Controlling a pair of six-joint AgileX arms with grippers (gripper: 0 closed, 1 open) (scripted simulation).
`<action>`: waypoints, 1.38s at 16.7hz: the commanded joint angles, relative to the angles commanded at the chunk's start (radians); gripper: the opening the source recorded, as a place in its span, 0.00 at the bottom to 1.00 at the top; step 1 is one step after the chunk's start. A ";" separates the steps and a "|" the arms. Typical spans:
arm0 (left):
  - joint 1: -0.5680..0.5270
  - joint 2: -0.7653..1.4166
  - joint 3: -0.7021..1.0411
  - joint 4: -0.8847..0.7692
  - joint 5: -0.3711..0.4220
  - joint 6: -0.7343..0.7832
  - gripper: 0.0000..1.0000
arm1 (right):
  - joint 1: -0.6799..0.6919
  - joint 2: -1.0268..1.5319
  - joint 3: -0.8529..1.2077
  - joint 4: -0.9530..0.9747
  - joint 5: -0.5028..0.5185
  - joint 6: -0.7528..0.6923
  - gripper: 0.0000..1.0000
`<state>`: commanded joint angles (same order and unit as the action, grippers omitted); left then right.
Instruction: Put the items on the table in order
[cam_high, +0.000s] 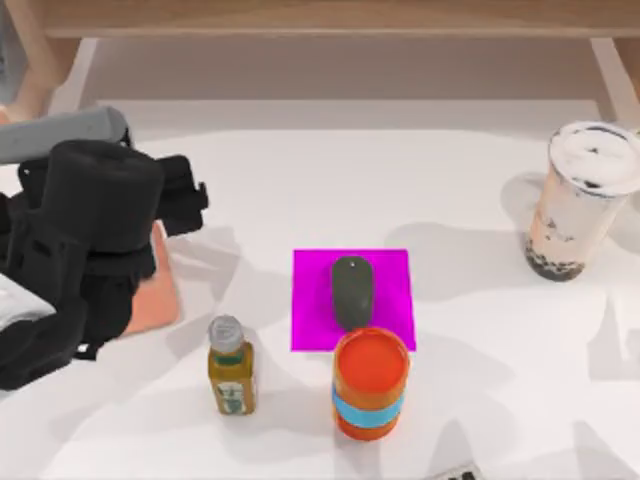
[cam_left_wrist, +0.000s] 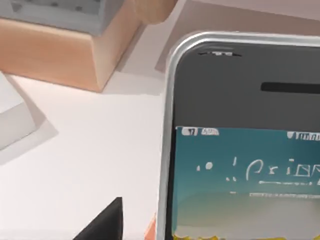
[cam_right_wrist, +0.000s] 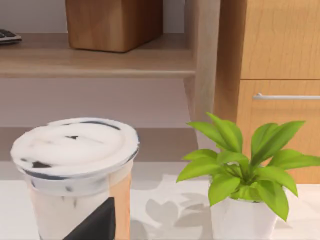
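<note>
Smartphone (cam_left_wrist: 240, 150), silver-edged with a lit icon screen, sits close under the left end effector (cam_high: 185, 205) near the left edge of the counter (cam_high: 480, 400); it judges as thin, rigid and slick, with a fragile glass face, so a pinch across its long metal edges suits it best. Whether that end effector's fingers are apart or together cannot be told. The mouse (cam_high: 352, 291) lies on the magenta pad (cam_high: 312, 300) mid-counter: light, hard, rounded, best gripped across its flanks. The milk-tea cup (cam_high: 582, 200) stands upright near the right edge, top-heavy with thin, squeezable walls, so a gentle mid-height hold seems wise; the right end effector's state cannot be told either.
</note>
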<state>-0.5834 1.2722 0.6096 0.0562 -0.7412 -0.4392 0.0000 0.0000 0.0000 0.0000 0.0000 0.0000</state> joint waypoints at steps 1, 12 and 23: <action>0.000 0.000 0.000 0.000 0.000 0.000 1.00 | 0.000 0.000 0.000 0.000 0.000 0.000 1.00; -0.063 -0.099 -0.049 -0.085 -0.052 -0.054 1.00 | 0.000 0.000 0.000 0.000 0.000 0.000 1.00; 0.003 -0.237 -0.109 -0.091 0.019 -0.014 1.00 | 0.000 0.000 0.000 0.000 0.000 0.000 1.00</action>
<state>-0.5808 1.0355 0.5005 -0.0349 -0.7222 -0.4534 0.0000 0.0000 0.0000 0.0000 0.0000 0.0000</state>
